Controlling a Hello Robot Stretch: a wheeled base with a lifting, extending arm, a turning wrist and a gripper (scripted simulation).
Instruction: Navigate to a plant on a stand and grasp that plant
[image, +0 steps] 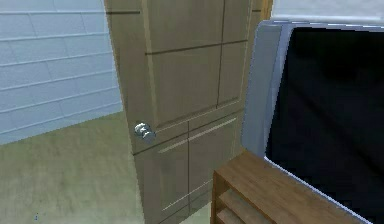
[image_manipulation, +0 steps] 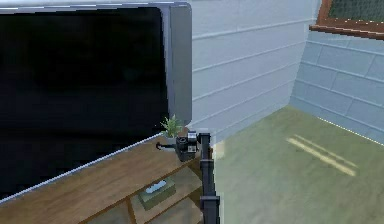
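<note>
Right at the far end of the gripper, a small green plant sits on the corner of the wooden stand, beside the big television; whether the gripper holds anything, I cannot tell.

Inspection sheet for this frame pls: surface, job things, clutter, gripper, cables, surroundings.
Surface: wooden stand carrying a large dark TV.
Job's things: small green plant at the stand's end, by the TV's lower corner.
Clutter: small greenish box on the stand's lower shelf.
Grippers: gripper at the plant's base in the picture; cannot tell whether it holds anything.
Cables: nothing seen.
Surroundings: wooden door with round knob, pale panelled wall, window, light floor.
</note>
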